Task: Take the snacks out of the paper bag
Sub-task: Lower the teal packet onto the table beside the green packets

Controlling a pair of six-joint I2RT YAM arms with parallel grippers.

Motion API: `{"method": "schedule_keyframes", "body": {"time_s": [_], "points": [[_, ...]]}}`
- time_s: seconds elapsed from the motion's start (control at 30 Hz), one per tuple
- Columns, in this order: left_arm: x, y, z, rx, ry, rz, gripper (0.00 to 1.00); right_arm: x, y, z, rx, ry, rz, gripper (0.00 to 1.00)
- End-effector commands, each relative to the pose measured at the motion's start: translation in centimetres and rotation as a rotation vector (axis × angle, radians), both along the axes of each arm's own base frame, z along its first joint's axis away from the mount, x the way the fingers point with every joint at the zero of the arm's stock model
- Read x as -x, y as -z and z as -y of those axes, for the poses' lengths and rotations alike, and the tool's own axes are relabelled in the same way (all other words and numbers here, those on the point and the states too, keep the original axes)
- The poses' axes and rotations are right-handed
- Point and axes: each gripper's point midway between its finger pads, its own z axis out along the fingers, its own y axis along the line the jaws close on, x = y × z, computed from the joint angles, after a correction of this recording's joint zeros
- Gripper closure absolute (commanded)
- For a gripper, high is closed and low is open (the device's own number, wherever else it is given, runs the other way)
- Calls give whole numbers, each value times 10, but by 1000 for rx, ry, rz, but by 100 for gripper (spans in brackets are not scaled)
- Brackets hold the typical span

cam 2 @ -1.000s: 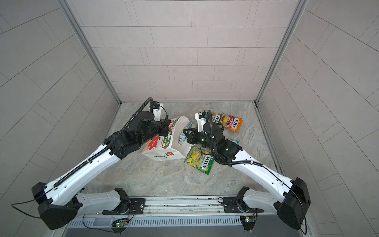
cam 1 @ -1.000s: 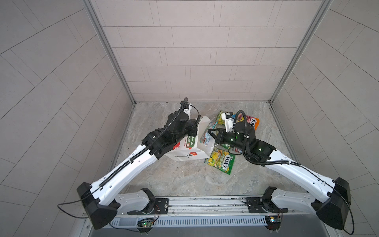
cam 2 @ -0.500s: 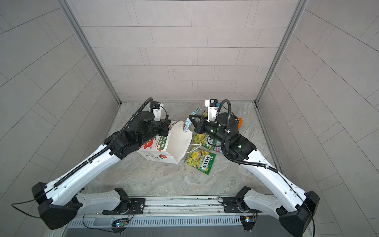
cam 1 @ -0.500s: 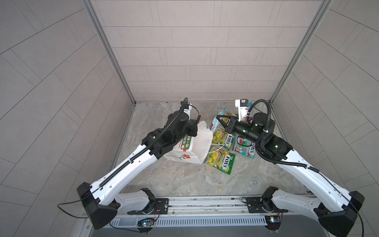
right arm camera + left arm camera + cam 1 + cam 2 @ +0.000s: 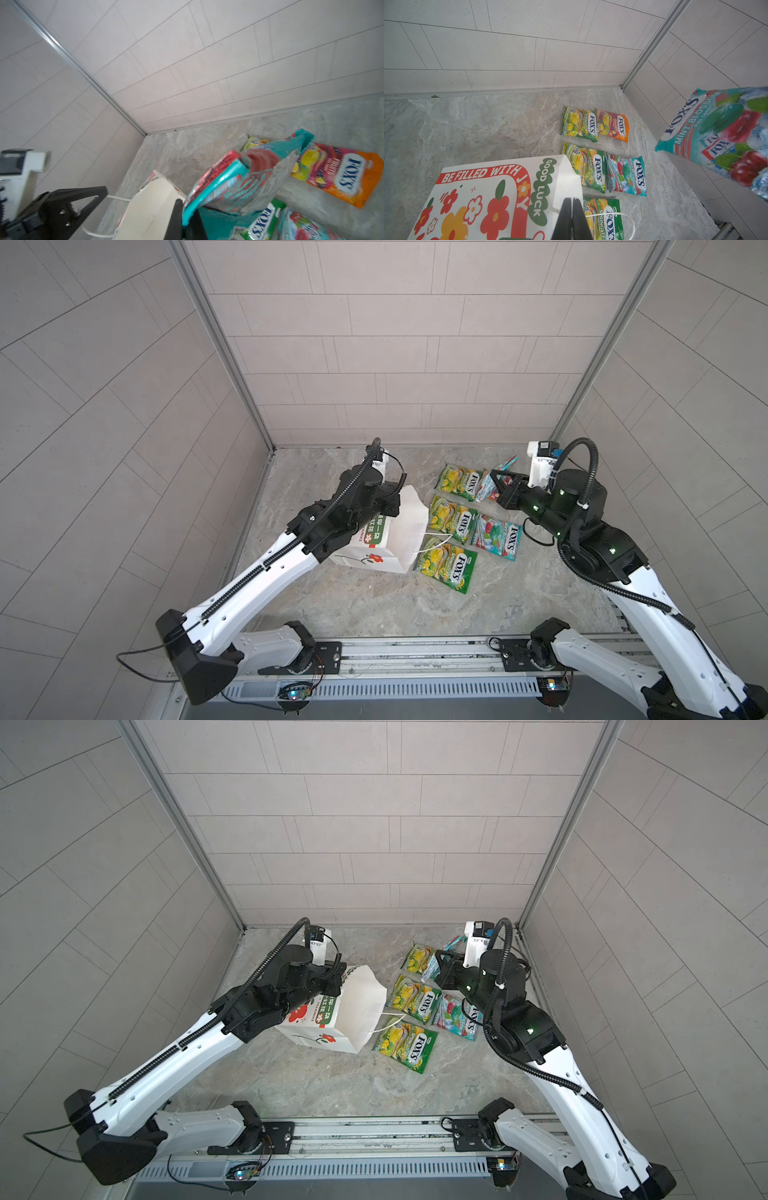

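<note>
1. White paper bag (image 5: 401, 537) (image 5: 359, 1006) lies on its side on the marbled table (image 5: 374, 605), left of centre in both top views. Its mouth faces the packets and its red flower drawing faces the near rail
2. Left gripper (image 5: 572, 200) has its jaws pressed together, pinching the bag's upper rim at the mouth, so the opening stands raised
3. Right gripper (image 5: 186, 209) (image 5: 496, 485) is clamped on one end of a teal-red packet (image 5: 239, 187) (image 5: 720, 133), which hangs tilted in the air over the far right part of the table
4. Three green-yellow packets (image 5: 453, 518) lie flat in a column from far to near, just beside the bag's mouth
5. One cord handle (image 5: 436, 537) of the bag rests across the nearest of the three
6. A second teal-red snack (image 5: 496, 537) lies flat, touching the right side of the middle green-yellow one
7. An orange-pink packet (image 5: 612, 125) (image 5: 336, 176) lies flat just beside the farthest green-yellow one. Both wrist views show it, but in both top views the right arm hides it
</note>
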Motion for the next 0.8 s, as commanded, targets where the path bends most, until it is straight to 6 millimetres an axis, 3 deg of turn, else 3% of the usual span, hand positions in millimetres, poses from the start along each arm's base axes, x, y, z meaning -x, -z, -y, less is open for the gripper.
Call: {"method": "schedule_keyframes", "body": {"time_s": [0.0, 0.3, 0.77], "points": [[0, -12, 2, 16, 9, 29, 100, 10, 12, 29, 142, 81, -45, 100], [0, -12, 2, 17, 8, 32, 100, 37, 71, 37, 309, 7, -282, 100], [1, -15, 1, 27, 7, 41, 100, 80, 134, 56, 403, -6, -484, 100]]}}
